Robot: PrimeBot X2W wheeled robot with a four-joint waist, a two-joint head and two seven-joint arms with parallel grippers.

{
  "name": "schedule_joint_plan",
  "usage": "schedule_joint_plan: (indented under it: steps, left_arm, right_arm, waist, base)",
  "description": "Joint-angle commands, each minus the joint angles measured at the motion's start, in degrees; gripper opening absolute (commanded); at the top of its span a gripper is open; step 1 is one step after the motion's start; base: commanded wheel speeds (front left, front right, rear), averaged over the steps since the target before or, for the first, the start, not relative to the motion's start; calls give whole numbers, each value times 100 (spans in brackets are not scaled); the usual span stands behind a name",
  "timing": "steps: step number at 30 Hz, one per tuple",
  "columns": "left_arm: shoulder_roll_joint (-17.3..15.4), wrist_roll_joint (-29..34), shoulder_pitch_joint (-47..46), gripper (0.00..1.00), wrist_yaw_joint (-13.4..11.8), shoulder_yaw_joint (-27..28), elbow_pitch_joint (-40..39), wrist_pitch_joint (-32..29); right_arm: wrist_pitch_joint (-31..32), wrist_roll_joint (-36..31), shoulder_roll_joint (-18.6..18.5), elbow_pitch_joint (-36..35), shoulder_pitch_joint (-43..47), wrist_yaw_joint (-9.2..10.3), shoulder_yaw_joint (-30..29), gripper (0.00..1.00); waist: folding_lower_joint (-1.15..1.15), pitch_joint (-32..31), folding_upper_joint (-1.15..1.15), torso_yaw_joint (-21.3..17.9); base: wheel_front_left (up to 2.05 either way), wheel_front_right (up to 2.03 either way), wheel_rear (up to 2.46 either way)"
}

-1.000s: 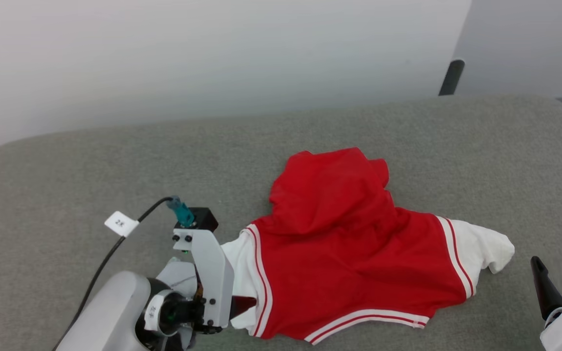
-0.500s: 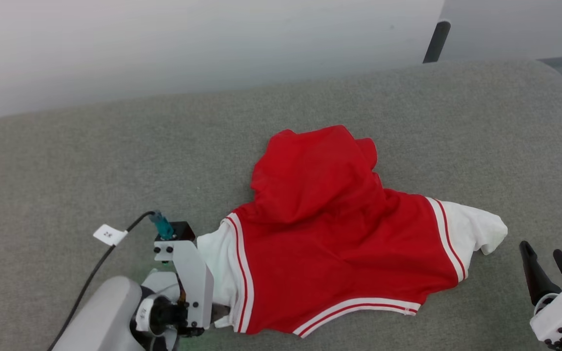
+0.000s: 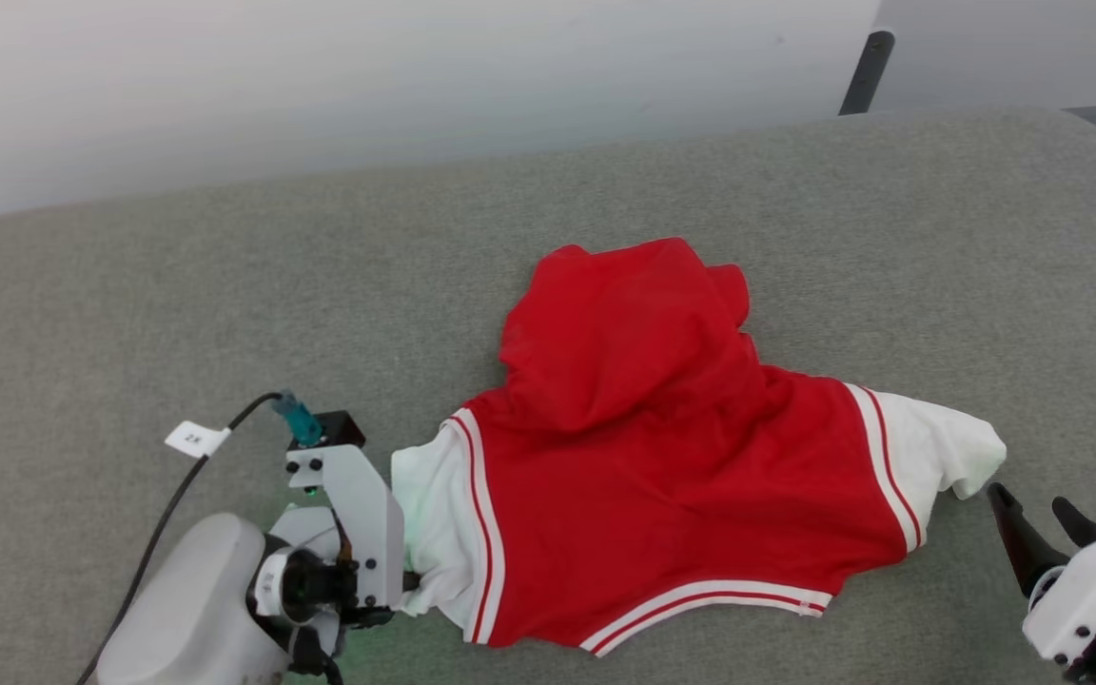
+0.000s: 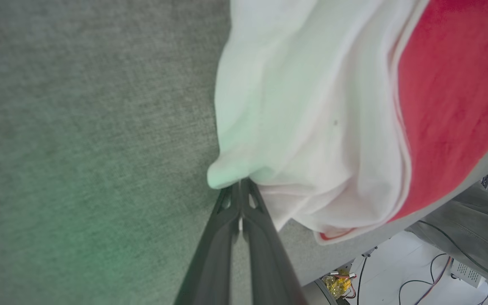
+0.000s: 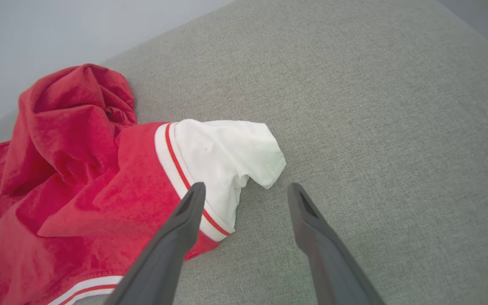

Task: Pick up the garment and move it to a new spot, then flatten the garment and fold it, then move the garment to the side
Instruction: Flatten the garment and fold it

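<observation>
Left wrist view: my left gripper (image 4: 240, 191) is pinched shut on a white sleeve (image 4: 295, 127) of the garment (image 4: 451, 84), which lies on the grey cushion (image 3: 177, 285). My right gripper (image 5: 246, 188) is wide open, just beside the other sleeve (image 5: 227, 148). I think this is the pick-up step; next I grab that sleeve and lift.

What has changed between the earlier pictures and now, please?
The left gripper has closed on the garment's white sleeve at the robot's left, gathering it. The right gripper stays open, slightly nearer the other sleeve. The garment itself lies spread on the grey fabric surface as before.
</observation>
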State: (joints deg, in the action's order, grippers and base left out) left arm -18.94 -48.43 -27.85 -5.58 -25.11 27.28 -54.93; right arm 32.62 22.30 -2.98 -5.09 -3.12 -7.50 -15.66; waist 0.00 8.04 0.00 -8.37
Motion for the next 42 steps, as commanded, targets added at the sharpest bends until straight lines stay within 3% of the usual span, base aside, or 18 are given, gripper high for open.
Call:
schedule_joint_plan:
  steps: [1, 11, 19, 27, 29, 36, 42]
  left_arm:
    - [123, 44, -29, 0, 65, -88, 116, 90]
    - [344, 44, -314, 0, 264, -191, 339, 236]
    - [462, 6, -548, 0, 382, -227, 473, 301]
    - [482, 8, -673, 0, 416, -235, 581, 377]
    - [487, 6, -703, 0, 429, -241, 616, 398]
    - [482, -12, -766, 0, 456, -244, 747, 401]
    - [414, -15, -934, 0, 485, -279, 751, 224]
  right_arm:
    - [182, -115, 13, -29, -158, 2, -25, 100]
    - [813, -768, 7, 850, -907, 2, -398, 100]
    - [851, -1093, -110, 2009, -1409, 2, -758, 100]
    - [704, -1083, -181, 3040, -1816, 2, -671, 100]
    - [730, -996, -187, 3284, -1906, -1, -578, 0]
    - [885, -895, -423, 3729, -2042, 4, -489, 0]
    - [1238, -473, -498, 3498, -2253, -1, -387, 0]
  waist:
    - [0, 27, 0, 72]
    - [0, 144, 0, 354]
    - [0, 281, 0, 573]
    - [0, 415, 0, 672]
    - [0, 439, 0, 691]
    - [0, 370, 0, 752]
    - [0, 86, 0, 788]
  base:
    - [0, 0, 0]
    - [0, 0, 0]
    - [0, 0, 0]
    - [0, 0, 0]
    - [0, 0, 0]
    - [0, 0, 0]
    - [0, 0, 0]
